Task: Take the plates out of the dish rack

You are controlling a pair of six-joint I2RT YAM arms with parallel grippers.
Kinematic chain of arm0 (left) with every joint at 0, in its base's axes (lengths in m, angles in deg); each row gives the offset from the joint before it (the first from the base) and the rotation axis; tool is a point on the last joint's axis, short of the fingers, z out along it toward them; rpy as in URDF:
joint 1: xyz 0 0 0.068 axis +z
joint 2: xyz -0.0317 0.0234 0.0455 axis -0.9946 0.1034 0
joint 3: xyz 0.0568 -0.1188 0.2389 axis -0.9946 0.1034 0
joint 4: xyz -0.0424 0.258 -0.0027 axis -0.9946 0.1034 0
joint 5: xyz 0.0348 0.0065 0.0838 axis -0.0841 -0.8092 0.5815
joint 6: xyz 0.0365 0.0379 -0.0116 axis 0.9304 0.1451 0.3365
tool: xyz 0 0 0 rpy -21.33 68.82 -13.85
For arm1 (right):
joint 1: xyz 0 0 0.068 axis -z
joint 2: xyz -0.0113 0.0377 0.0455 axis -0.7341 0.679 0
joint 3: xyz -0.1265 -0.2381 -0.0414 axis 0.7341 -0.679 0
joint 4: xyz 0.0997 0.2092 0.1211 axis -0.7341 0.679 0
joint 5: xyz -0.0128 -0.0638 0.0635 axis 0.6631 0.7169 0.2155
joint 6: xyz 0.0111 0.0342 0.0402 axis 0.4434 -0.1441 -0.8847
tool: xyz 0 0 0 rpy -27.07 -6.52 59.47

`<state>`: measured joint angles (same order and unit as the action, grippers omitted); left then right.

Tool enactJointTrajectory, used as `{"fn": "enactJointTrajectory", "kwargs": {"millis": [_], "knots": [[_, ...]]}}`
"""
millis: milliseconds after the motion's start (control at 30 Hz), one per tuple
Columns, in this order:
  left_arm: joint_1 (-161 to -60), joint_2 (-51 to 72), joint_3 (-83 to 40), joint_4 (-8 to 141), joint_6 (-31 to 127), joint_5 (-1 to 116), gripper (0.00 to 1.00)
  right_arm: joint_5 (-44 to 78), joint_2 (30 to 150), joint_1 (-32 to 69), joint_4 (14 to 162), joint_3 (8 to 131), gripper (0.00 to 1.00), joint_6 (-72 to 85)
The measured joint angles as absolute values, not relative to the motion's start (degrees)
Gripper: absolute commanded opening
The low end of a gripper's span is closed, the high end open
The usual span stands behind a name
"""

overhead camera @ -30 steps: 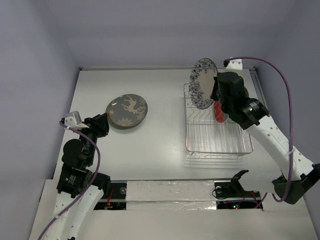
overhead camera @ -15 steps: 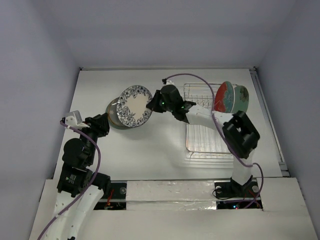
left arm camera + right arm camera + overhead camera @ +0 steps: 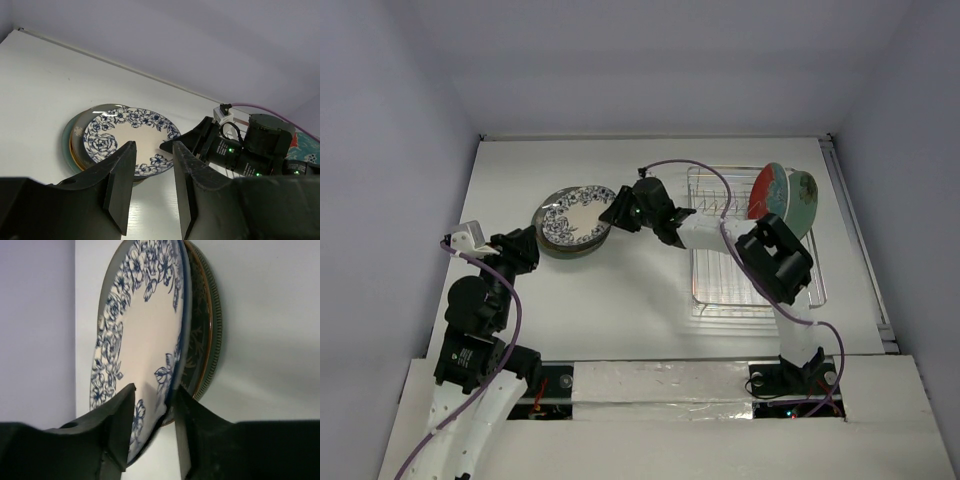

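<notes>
Top external: we see the right end effector [image 3: 617, 210] stretched out leftward over the surface [image 3: 640, 300]. Its fingertips are at the rim of the blue-patterned plate [image 3: 570, 216]. That plate lies face up just ahead of the fingertips, on top of two darker plates [image 3: 551, 246]. The darker plates' edges poke out beneath on the side away from the right end effector.

Right wrist: the fingers [image 3: 117, 430] straddle the blue-patterned plate's rim, one on the face side, one on the underside. The jaws look parted wider than the rim, so we mark the right end effector released, not clamping. The darker plates sit right behind the blue one. We can't tell whether they touch all along the edge.

Left wrist: the left end effector [image 3: 152, 150] is released, with nothing between its fingers. The three stacked plates are ahead of and below its fingertips, near but apart. In the top view the left end effector [image 3: 525, 249] sits just beside the stack, on the side opposite the right end effector.

The dish rack [image 3: 712, 272] is well behind the right end effector, back along its arm, and the forearm passes over it. Two plates stand upright at the rack end farthest from the right end effector. One is a red-rimmed plate [image 3: 765, 192]. Right against it, on the side away from the end effector, is a teal plate [image 3: 805, 200].
</notes>
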<state>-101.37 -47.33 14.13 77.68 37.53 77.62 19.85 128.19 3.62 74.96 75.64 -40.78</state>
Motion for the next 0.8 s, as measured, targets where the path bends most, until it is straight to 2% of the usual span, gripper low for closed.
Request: {"fn": "enactJointTrajectory", "kwargs": {"millis": [67,133,167,200,300,400,567,667,700,767,800], "knots": [[-101.37,-47.33,14.13,77.68,37.53,77.62,0.32,19.07,128.78,3.64,75.14,75.99,0.48,-40.56],[-101.37,-47.33,14.13,77.68,37.53,77.62,0.32,18.57,129.33,3.53,75.55,76.54,0.59,-40.06],[-101.37,-47.33,14.13,77.68,37.53,77.62,0.32,18.48,129.5,3.46,75.73,76.8,0.6,-39.47],[-101.37,-47.33,14.16,77.68,37.53,77.62,0.32,18.46,129.54,3.35,76.14,77.02,0.67,-38.72],[-101.37,-47.33,14.2,77.68,37.53,77.62,0.33,18.59,129.5,3.03,78.26,78.11,0.78,-35.86],[-101.37,-47.33,14.33,77.7,37.53,77.62,0.33,20.07,128.78,2.52,82.0,78.6,0.86,-31.69],[-101.37,-47.33,14.33,77.68,37.53,77.62,0.33,23.5,125.41,2.15,89.41,78.33,0.91,-24.84],[-101.37,-47.33,14.33,77.68,37.53,77.62,0.33,26.78,121.76,2.15,92.53,77.48,0.84,-21.59],[-101.37,-47.33,14.33,77.68,37.53,77.62,0.33,27.81,120.01,2.15,93.3,76.5,0.71,-20.69],[-101.37,-47.33,14.35,77.66,37.53,77.62,0.33,30.59,115.53,2.15,94.2,73.74,0.53,-19.01],[-101.37,-47.33,14.35,77.68,37.53,77.62,0.33,32.29,112.63,2.13,94.81,71.89,0.36,-18.27]]}}
